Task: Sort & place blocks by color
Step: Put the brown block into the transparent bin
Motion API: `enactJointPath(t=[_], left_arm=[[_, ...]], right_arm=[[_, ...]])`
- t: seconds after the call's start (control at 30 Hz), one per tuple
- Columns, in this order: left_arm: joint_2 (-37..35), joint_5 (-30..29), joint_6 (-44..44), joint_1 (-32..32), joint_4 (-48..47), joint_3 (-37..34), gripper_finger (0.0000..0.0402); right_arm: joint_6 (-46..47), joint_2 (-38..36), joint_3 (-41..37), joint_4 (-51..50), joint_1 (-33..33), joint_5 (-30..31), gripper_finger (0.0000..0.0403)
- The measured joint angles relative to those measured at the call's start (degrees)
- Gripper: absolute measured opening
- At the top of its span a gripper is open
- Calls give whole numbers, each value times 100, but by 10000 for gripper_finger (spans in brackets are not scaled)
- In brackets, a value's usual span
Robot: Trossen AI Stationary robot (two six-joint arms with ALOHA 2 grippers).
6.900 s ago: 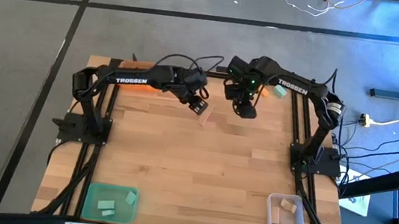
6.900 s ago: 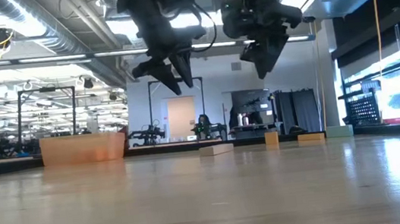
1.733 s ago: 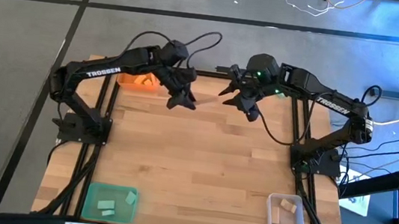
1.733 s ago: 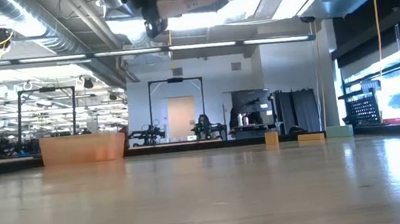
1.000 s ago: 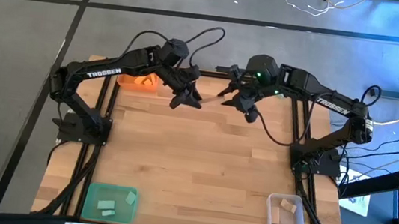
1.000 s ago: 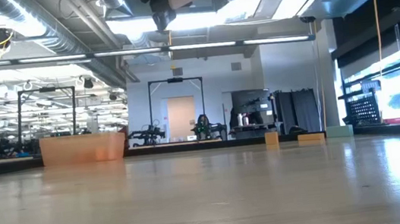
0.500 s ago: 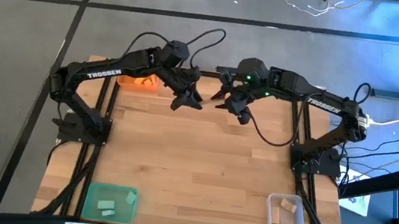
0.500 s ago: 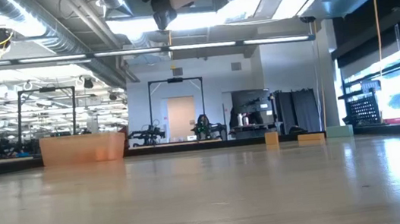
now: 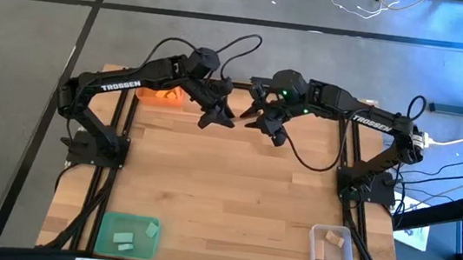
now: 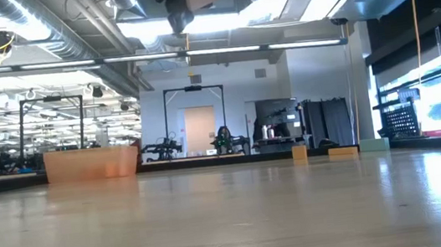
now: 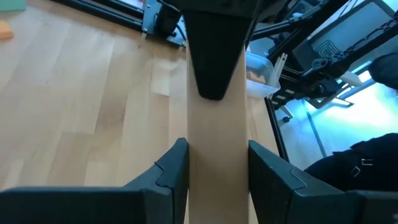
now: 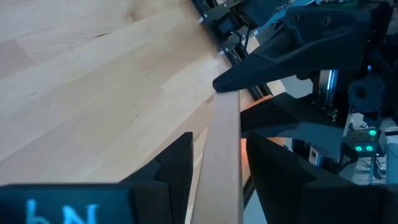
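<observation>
Held high over the far edge of the bench (image 9: 224, 199) by one end: pale wood block (image 11: 216, 134), left gripper (image 9: 226, 116) clamped on it, right gripper (image 9: 250, 116) around the other end but not yet closed. Likely risks: early release on one side, block tipped or dropped, well apart from the clear tray (image 9: 332, 257) at the near right corner.

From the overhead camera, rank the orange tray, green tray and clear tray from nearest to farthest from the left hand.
1. Orange tray: at the table's far left corner, just beside the left hand, which grips a pale wooden block.
2. Green tray: near left corner, well below it in the picture.
3. Clear tray: near right corner, diagonally across, farthest.
</observation>
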Motion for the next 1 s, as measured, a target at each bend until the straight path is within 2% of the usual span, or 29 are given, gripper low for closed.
enactJointPath(t=[0.17, 0.5, 0.83, 1.0], left_arm=[[0, -94, -2, 0, -66, 0, 119], [0, -82, -30, 0, -66, 0, 119], [0, -309, -12, 0, -70, 0, 119], [0, -582, 10, -11, -80, 0, 162]], right_arm=[[10, -2, 0, 4, 22, 2, 145], [121, -9, 0, 35, 23, 182, 83], [126, -11, 0, 17, 29, 398, 78], [217, -11, 0, -5, 110, 470, 75]])
